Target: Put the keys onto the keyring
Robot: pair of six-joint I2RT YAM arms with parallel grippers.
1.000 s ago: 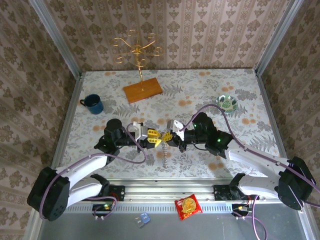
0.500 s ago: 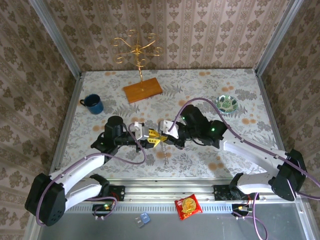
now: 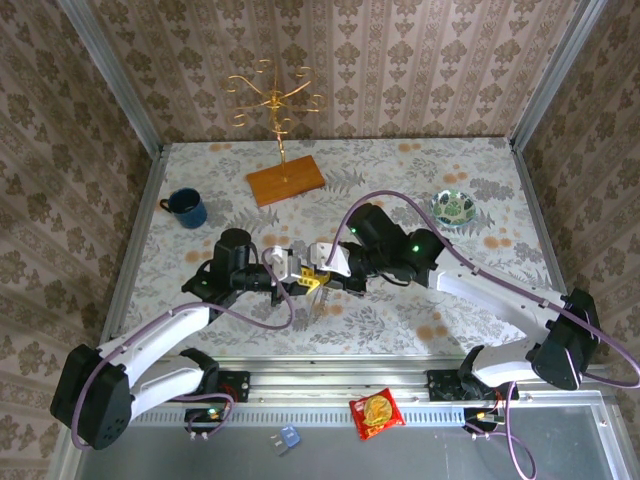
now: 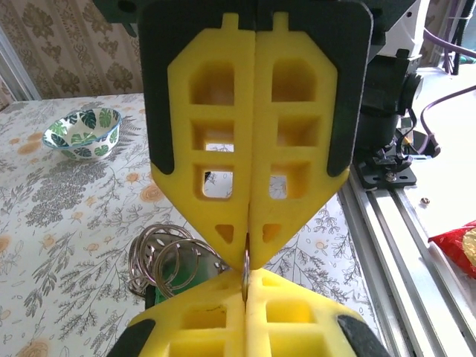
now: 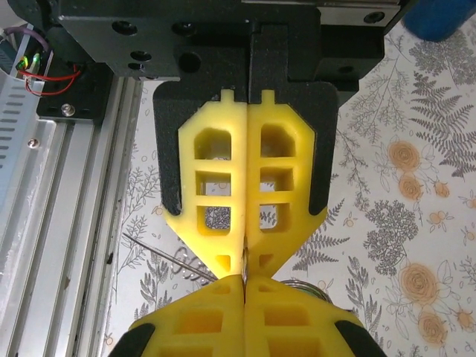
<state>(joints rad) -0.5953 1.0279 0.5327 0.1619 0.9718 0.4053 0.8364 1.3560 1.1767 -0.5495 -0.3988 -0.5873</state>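
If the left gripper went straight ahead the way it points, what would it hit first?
Almost at once the right gripper: its shut fingertips face the left gripper tip to tip, with only a thin metal piece between them.

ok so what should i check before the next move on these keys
1. Left gripper shut: ok.
2. Right gripper shut: ok.
3. Their tips meet nose to nose above the table: ok.
4. Thin metal piece pinched at the tips; which gripper holds it: cannot tell.
5. Green key threaded on: cannot tell; it sits by coiled metal loops.
6. Bowl clear of both arms: ok.
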